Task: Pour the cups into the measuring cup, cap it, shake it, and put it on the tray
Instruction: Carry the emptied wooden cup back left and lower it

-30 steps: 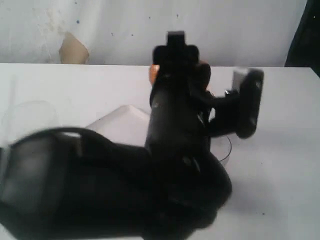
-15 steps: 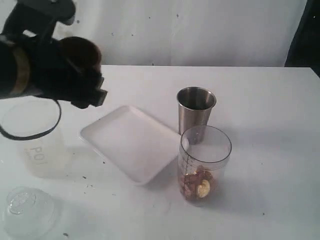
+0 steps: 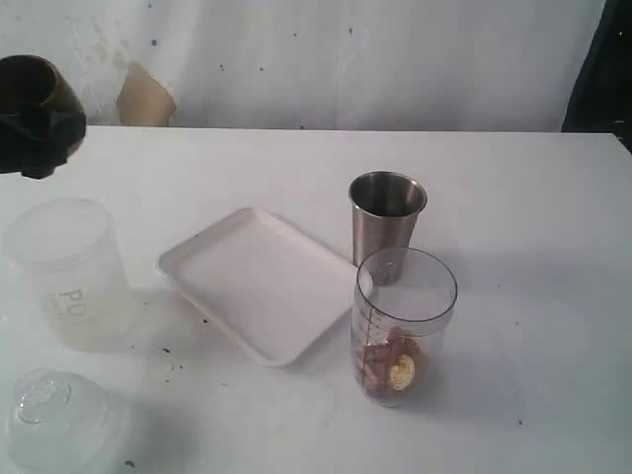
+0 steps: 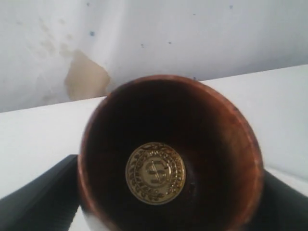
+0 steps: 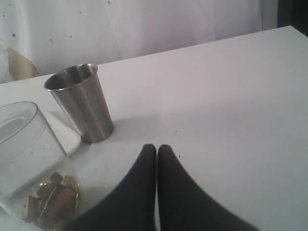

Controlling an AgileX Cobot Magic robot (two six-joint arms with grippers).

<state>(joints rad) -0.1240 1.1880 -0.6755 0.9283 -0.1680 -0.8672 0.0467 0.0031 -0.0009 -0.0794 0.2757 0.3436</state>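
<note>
My left gripper (image 3: 35,133) is shut on the dark-brown wooden cup (image 3: 32,87) at the far left edge of the exterior view, held above the table. In the left wrist view the wooden cup (image 4: 211,134) fills the picture, with one gold coin (image 4: 155,173) lying in its bottom. The clear measuring cup (image 3: 404,326) stands at centre right with brown bits and a gold coin inside. Just behind it stands the steel tumbler (image 3: 386,227). The white tray (image 3: 259,281) lies left of both. My right gripper (image 5: 157,148) is shut and empty, over bare table beside the tumbler (image 5: 83,103) and measuring cup (image 5: 26,144).
A frosted container marked "P01" (image 3: 69,272) stands at the left. A clear domed lid (image 3: 54,420) lies at the front left corner. A white wall with a brown patch (image 3: 144,99) runs behind the table.
The left arm has swung away from over the measuring cup to the far left with the wooden cup, uncovering the tumbler, tray and measuring cup.
</note>
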